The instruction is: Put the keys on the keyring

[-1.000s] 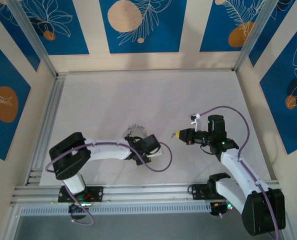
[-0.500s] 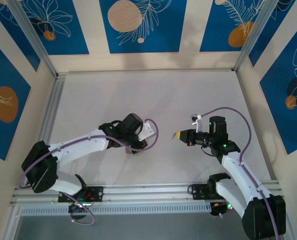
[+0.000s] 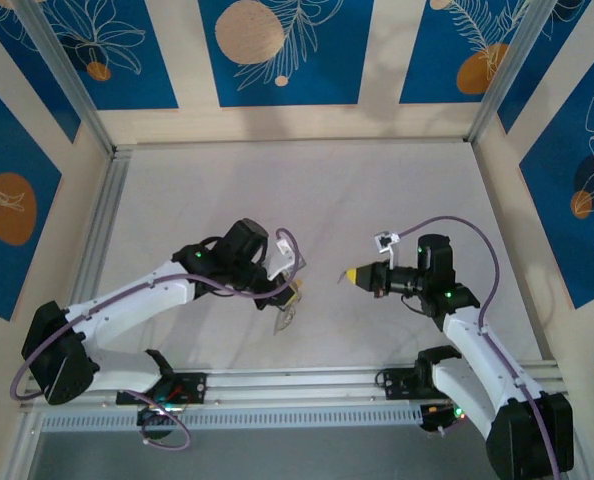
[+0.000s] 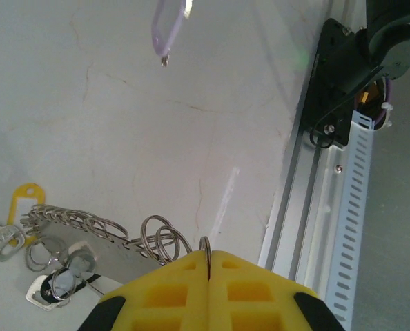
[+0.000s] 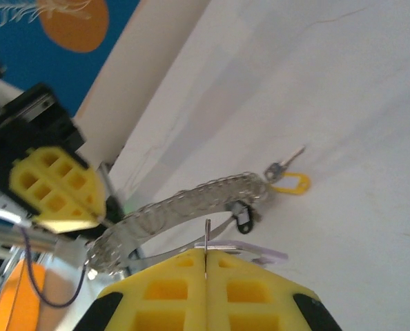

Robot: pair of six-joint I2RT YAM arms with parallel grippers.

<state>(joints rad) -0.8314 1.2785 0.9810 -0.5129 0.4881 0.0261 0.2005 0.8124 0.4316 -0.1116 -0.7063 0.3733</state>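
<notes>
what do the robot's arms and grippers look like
The left arm and right arm both have white links with black joints and bases, and a purple cable looped along each. The left gripper and right gripper carry yellow finger pads moulded with square pockets.

- The table (image 3: 307, 190) is lying bare across its far half, giving open passage there.
- The left gripper (image 3: 294, 292) and right gripper (image 3: 348, 275) are facing each other mid-table, leaving only a narrow gap between their tips.
- The keyring (image 3: 285, 318) is dangling below the left gripper, blocking the space beneath; it is possibly touching the table.
- The lilac key (image 4: 168, 29) is hanging from the right gripper, intruding into that gap.
- The rail (image 3: 277, 385) is bounding the near edge.
</notes>
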